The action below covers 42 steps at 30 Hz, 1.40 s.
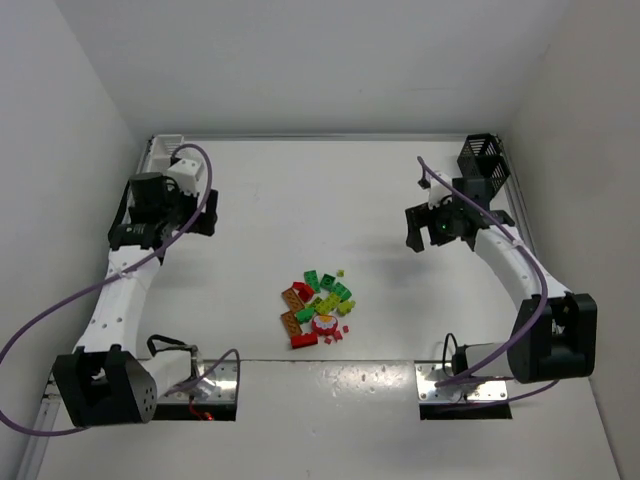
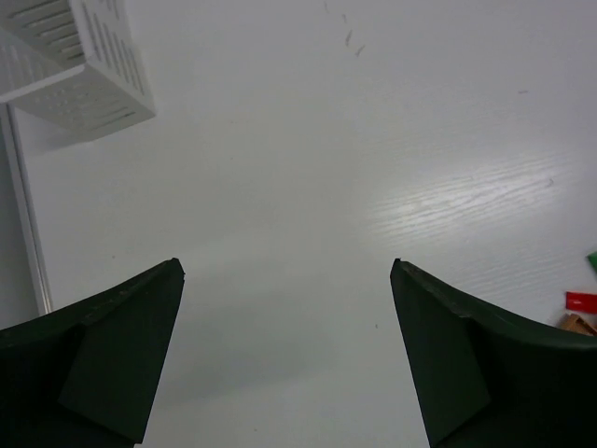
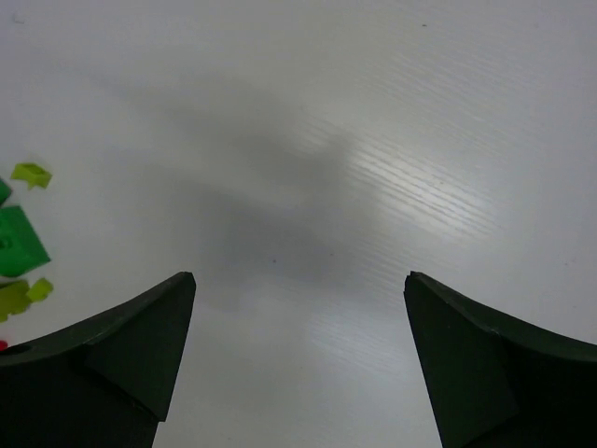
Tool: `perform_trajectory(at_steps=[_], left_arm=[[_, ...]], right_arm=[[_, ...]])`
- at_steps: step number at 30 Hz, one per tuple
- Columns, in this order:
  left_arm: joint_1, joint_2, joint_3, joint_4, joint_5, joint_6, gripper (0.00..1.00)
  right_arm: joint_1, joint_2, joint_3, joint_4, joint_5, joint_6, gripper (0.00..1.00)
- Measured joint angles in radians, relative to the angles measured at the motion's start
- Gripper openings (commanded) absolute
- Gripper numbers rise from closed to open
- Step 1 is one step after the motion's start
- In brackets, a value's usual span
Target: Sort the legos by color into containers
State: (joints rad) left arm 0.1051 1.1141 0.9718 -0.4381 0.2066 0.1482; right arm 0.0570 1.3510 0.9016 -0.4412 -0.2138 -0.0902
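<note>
Tiny plastic legos (image 1: pixel 318 308) in red, orange, dark green and lime lie heaped mid-table, near side. The white slatted bin (image 1: pixel 163 150) sits far-left and the black slatted bin (image 1: pixel 483 160) far-right. The left gripper (image 2: pixel 286 266) gapes wide, holding nothing, and the right gripper (image 3: pixel 298 277) likewise.

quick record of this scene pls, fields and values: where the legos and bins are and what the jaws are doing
legos: one loose pile on the table, red, orange, green and lime, centre toward the near edge
white container: far left corner, beside the left arm
black container: far right corner, behind the right arm
left jaws: open, empty, over bare table
right jaws: open, empty, over bare table
progress: every brick in view lies on the table
</note>
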Motion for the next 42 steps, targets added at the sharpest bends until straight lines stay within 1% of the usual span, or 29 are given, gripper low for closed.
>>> perform_trajectory(at_steps=[1, 2, 5, 9, 13, 18, 24, 26, 28, 32, 34, 42], left_arm=[[-0.014, -0.005, -0.005, -0.002, -0.001, 0.009, 0.99], [-0.03, -0.011, -0.012, -0.004, -0.001, 0.017, 0.99], [-0.071, -0.03, -0.029, -0.015, -0.002, 0.037, 0.99], [-0.106, -0.034, -0.032, -0.025, -0.008, 0.051, 0.99], [-0.113, -0.031, -0.033, -0.027, -0.01, 0.05, 0.99], [-0.118, -0.001, -0.022, -0.051, -0.008, 0.041, 0.99], [-0.117, 0.03, 0.034, -0.075, -0.008, 0.025, 0.99], [-0.117, 0.031, 0.05, -0.078, -0.008, 0.023, 0.99], [-0.117, 0.031, 0.057, -0.078, -0.008, 0.023, 0.99], [-0.117, 0.031, 0.058, -0.085, -0.009, 0.023, 0.99], [-0.117, 0.031, 0.058, -0.093, -0.011, 0.023, 0.99], [-0.117, 0.031, 0.058, -0.1, -0.031, 0.023, 0.99]], right_arm=[[0.005, 0.0, 0.0, -0.007, -0.025, -0.006, 0.86], [0.008, 0.0, 0.0, -0.013, -0.05, -0.012, 0.8], [0.038, 0.0, -0.002, -0.029, -0.12, -0.031, 0.68], [0.156, -0.005, -0.004, -0.061, -0.182, -0.062, 0.61], [0.341, -0.014, 0.01, -0.114, -0.211, -0.103, 0.61], [0.571, -0.003, 0.031, -0.143, -0.198, -0.149, 0.61], [0.837, 0.083, 0.032, -0.142, -0.098, -0.193, 0.61], [0.905, 0.107, 0.032, -0.138, -0.068, -0.203, 0.61], [0.948, 0.125, 0.032, -0.127, -0.036, -0.208, 0.61], [0.984, 0.166, 0.032, -0.09, 0.043, -0.216, 0.67], [0.996, 0.196, 0.032, -0.068, 0.078, -0.217, 0.69], [1.034, 0.266, 0.04, -0.039, 0.129, -0.198, 0.69]])
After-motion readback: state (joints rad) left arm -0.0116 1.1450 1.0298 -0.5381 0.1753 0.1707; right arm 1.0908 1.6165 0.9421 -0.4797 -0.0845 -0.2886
